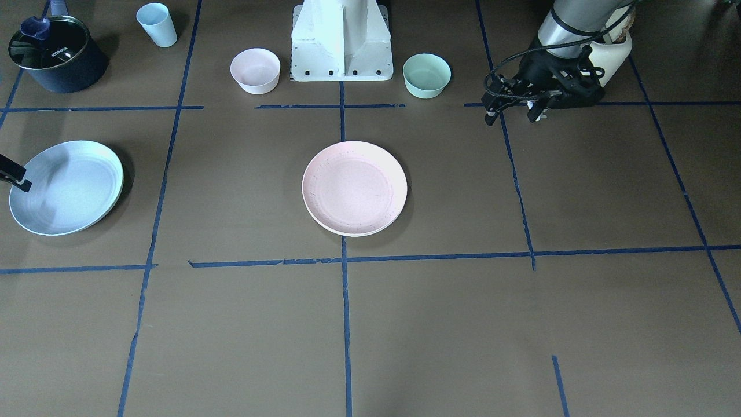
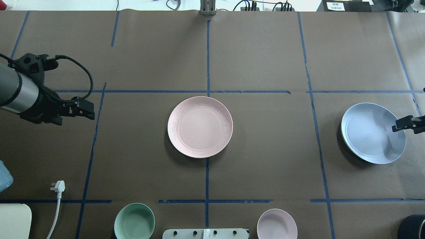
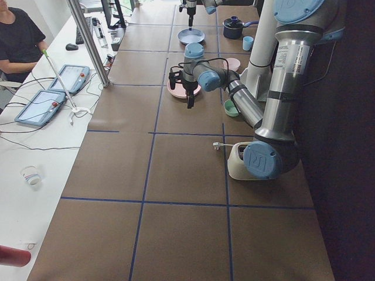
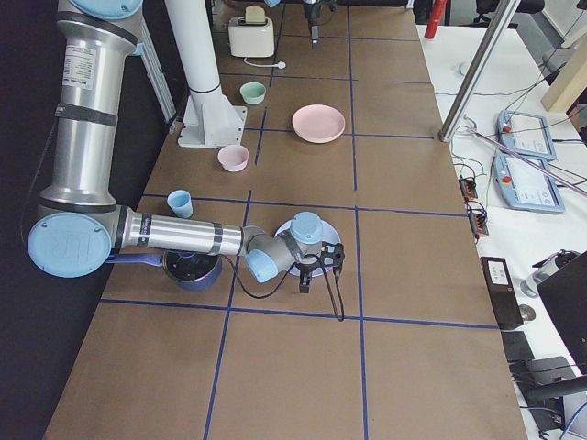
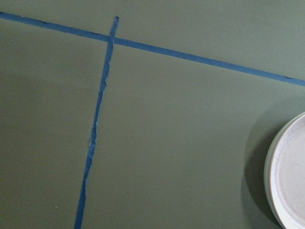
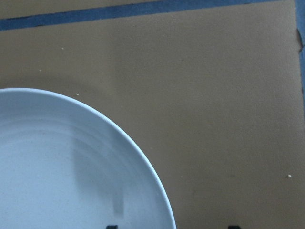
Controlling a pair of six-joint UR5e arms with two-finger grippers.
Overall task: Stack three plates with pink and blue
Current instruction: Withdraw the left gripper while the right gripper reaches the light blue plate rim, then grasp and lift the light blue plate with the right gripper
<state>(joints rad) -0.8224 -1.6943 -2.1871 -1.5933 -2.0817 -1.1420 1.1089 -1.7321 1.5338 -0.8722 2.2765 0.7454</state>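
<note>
The left gripper (image 1: 513, 119) hangs spread-fingered over the table (image 2: 265, 149), well apart from the pink plate (image 2: 200, 126), while the right gripper (image 6: 171, 226) — jaws parted — straddles the rim of the light blue plate (image 2: 372, 136) lying on the table; a pink bowl (image 2: 277, 224) and mint-green bowl (image 2: 134, 221) flank the base (image 2: 206, 233).

The left end effector (image 1: 514, 117) hovers with fingers spread, while the right end effector (image 2: 396, 127) hangs low, apparently parted too.

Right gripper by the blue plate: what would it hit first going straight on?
Probably the light blue plate: the right gripper points down, its fingers straddling the plate's rim. How far above it hangs is unclear.
</note>
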